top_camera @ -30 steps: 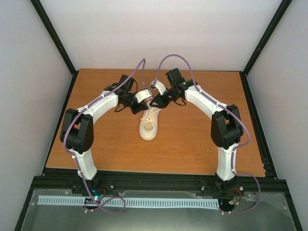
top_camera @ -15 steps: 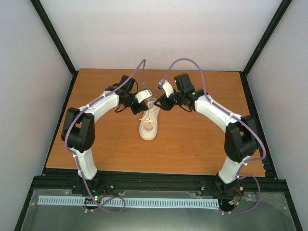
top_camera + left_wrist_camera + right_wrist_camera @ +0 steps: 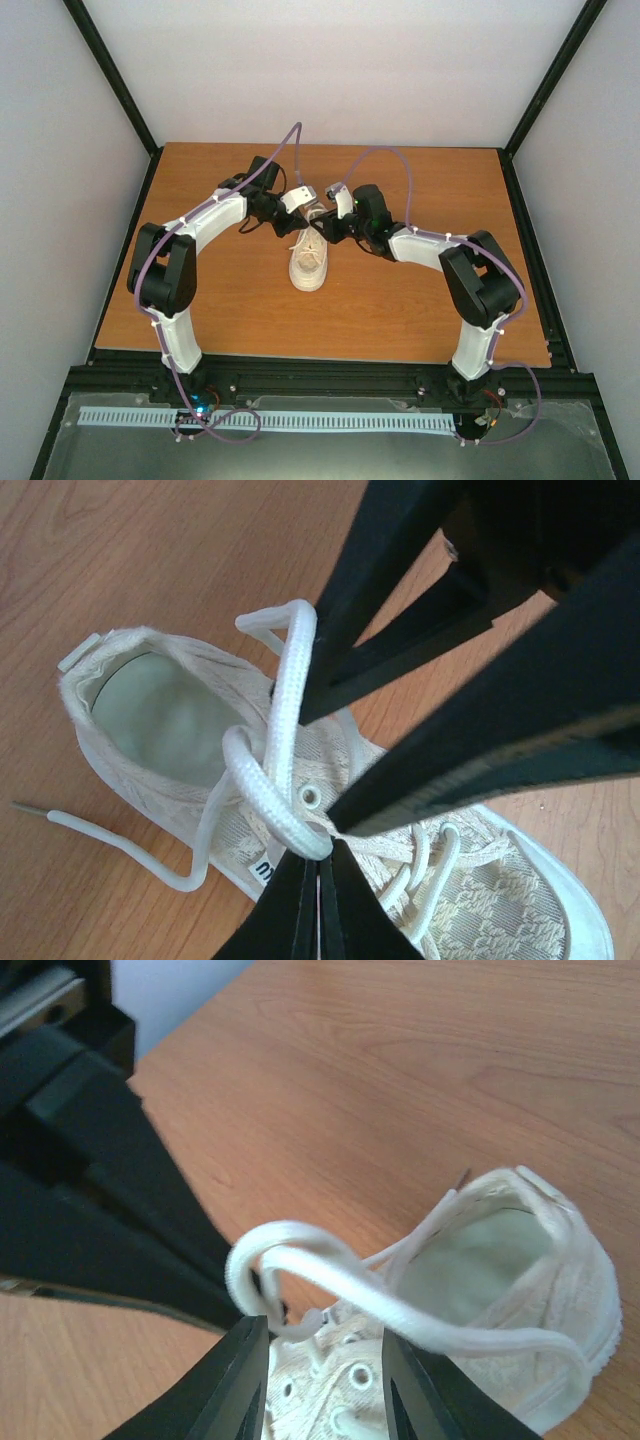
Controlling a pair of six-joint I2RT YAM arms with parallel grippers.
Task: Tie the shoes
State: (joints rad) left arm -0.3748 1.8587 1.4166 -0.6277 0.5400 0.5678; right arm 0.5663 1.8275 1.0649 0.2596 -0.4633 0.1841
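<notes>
Orange-brown wood-grain counter (image 3: 200, 300) fills the middle, under soft, even light. A plain white back wall (image 3: 330, 70) stands behind it, and pale side walls (image 3: 50, 200) close in left and right. Black metal frame posts (image 3: 110, 75) climb the back corners. Along the near edge runs a black rail (image 3: 330, 378), then a white slotted strip (image 3: 300, 421) on a grey metal sheet (image 3: 330, 455).

Bright, even, diffuse light, probably from overhead; table (image 3: 420, 300) carries only faint soft shadows, no glare. Top view sharp but low-res; wrist views keep laces (image 3: 285, 710) crisp while near black fingers (image 3: 235, 1390) and far wood go soft.
</notes>
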